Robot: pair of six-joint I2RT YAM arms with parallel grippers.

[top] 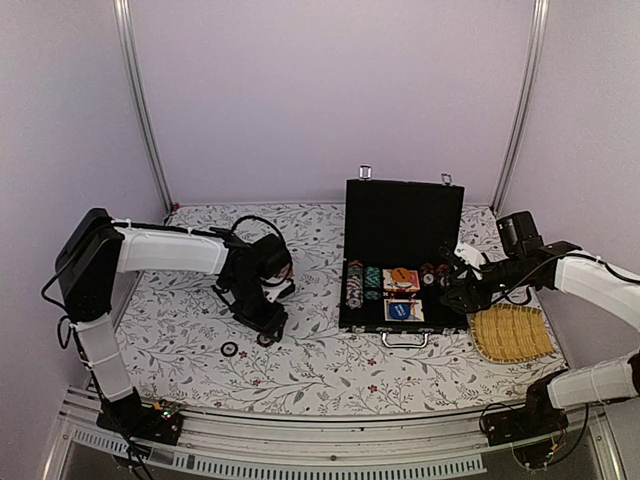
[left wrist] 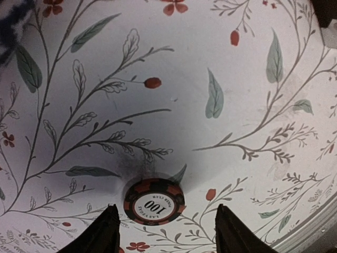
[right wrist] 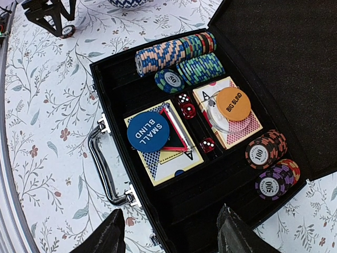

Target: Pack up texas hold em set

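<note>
Two grippers, both spread wide: the left gripper [left wrist: 164, 224] frames a black-and-red 100 chip [left wrist: 154, 201] lying on the floral cloth [left wrist: 210, 52], well left of the open briefcase [top: 400, 215]; the right gripper [right wrist: 168, 229] hangs over the briefcase's right side.

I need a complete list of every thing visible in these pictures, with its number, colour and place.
Briefcase: one, black, open, centre-right on tablecloth.
Handle: one, silver, briefcase front.
Chip rows: many chips, peach-blue and green, briefcase left end.
Chip stacks: two, black-red and purple, briefcase right end.
Small Blind disc: one, blue, on a card deck.
Big Blind disc: one, orange, on red-backed deck.
Dice: three visible, red, between the decks.
Loose chips: two, dark, on tablecloth left of briefcase.
Woven tray: one, yellow, right of briefcase.
Tablecloth: one, white floral, under everything.
Left end effector: open, over a loose chip.
Right end effector: open, above briefcase right end.
</note>
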